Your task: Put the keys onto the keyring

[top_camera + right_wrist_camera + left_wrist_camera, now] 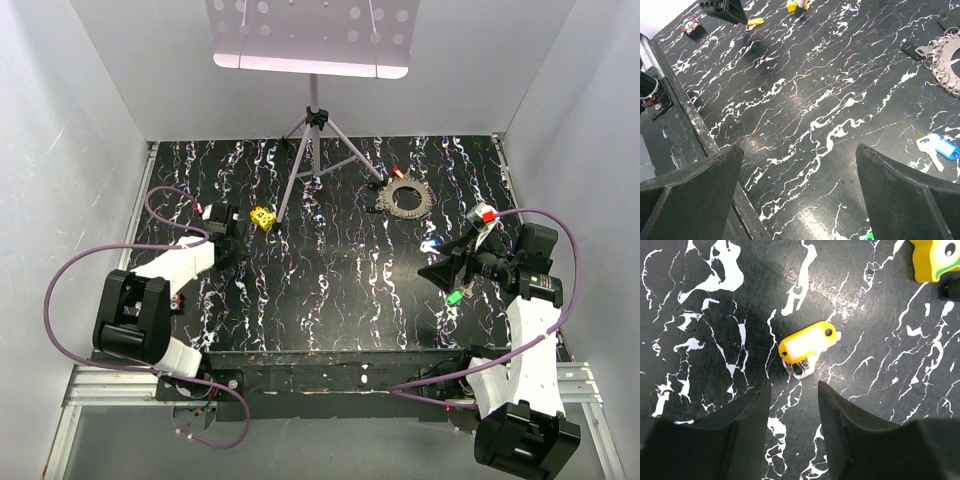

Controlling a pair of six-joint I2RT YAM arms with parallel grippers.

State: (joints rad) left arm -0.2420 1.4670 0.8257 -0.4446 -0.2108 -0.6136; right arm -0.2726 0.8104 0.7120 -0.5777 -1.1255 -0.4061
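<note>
The keyring (408, 197), a grey wreath of metal keys, lies at the back right of the table; its edge shows in the right wrist view (947, 65). An orange-yellow tagged key (807, 342) lies flat just ahead of my left gripper (794, 390), which is open and empty above the table. A blue key (940, 148) lies just behind my open, empty right gripper (800, 165), and a green key (455, 297) lies under it. A red key (487, 214) lies behind the keyring.
A yellow dotted cube (263, 217) sits right of the left gripper (232, 245). A music stand's tripod (316, 120) stands at the back centre. A small red-and-white object (690, 26) lies at the far left. White walls enclose the table.
</note>
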